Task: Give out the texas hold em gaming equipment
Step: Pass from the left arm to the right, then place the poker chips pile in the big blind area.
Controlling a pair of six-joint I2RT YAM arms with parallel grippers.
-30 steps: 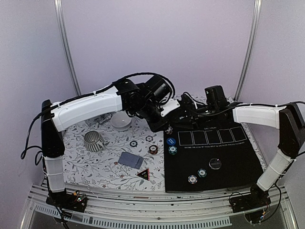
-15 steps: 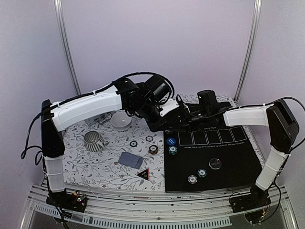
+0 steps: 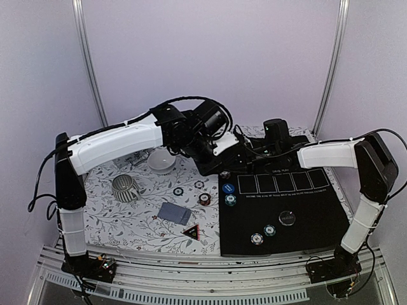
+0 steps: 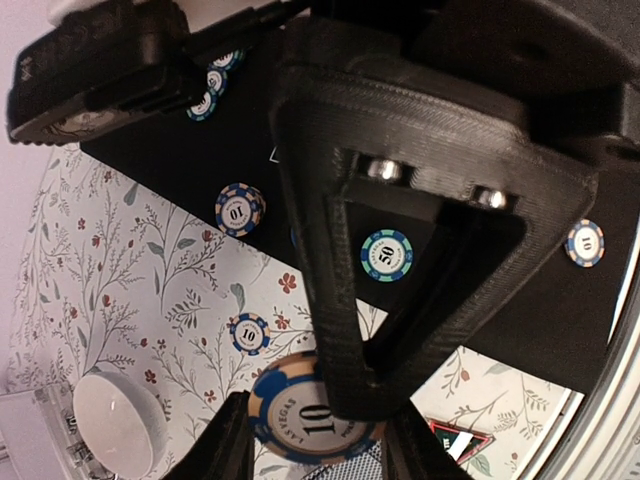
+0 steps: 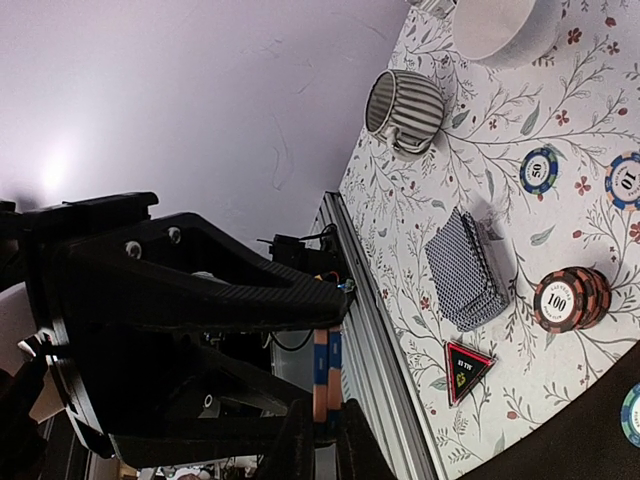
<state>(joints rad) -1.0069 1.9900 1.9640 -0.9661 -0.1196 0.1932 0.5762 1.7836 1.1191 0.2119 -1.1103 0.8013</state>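
L gripper: jaws part-open, clamped across two stacked blue-orange chips' dia. R gripper: jaws nearly closed, pinching same chips' faces, above black mat far-left corner. White bowl, striped mug on floral cloth: contents not discernible.

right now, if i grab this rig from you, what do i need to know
Left gripper: shut on the rims of two stacked blue-and-orange chips, near the black mat's far left corner.
Right gripper: shut on those same chips; handover in progress.
On the mat: blue 10 chip, teal 50 chip, pale chip, greenish chip, black disc.
On the floral cloth: card deck, red-brown 100 stack, loose 50 chip, loose 10 chip.
Done: a few pieces laid on the mat.
Left: probably left gripper lets go and right places the chips; deck undealt, outlined boxes hold no cards.
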